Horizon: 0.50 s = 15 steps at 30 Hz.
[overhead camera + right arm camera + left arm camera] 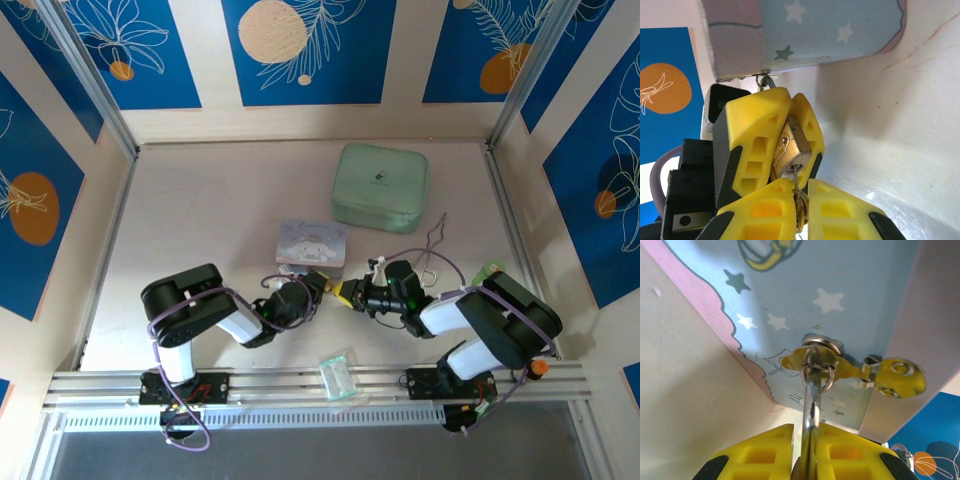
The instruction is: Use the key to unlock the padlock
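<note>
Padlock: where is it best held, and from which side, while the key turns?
Grip the padlock across its brass body, from the side, as the left gripper does. Its shackle hangs in the hasp of the tin, and its keyhole end must be free for the key.

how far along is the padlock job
Done: left jaws clamp the padlock, hooked on the tin's latch; the key sits in its keyhole. In hand: right jaws pinch the key. Left, it seems: turning it and freeing the shackle.
</note>
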Tool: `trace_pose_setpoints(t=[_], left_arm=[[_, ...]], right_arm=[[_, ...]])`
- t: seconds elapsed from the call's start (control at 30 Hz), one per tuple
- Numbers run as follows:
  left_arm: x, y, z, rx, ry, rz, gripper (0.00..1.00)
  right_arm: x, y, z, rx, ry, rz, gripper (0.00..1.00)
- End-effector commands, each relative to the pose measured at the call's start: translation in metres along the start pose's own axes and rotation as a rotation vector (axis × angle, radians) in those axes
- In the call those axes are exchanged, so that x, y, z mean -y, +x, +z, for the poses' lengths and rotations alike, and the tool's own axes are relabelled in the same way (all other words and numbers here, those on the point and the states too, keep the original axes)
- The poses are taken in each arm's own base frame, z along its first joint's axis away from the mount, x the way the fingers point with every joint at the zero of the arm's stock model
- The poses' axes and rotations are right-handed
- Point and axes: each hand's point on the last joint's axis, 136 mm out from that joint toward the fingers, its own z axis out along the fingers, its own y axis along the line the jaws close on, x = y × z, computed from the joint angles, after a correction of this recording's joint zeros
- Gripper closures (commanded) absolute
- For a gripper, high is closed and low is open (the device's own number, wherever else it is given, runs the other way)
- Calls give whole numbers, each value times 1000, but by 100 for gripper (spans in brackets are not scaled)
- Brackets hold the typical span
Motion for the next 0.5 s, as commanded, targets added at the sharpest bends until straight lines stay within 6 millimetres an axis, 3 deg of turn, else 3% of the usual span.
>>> trace_pose_setpoints(t=[0.0,0.27,0.47], left_arm=[[20,20,1,-90,69,-64,100],[42,39,-3,-187,169,-150,100],[37,41,-7,-211,168,-164,100]], right_arm=[[12,-1,5,7,25,-4,100],[-10,-12,16,-59,-153,-10,100],[-2,-14,20,-95,-170,-5,100]])
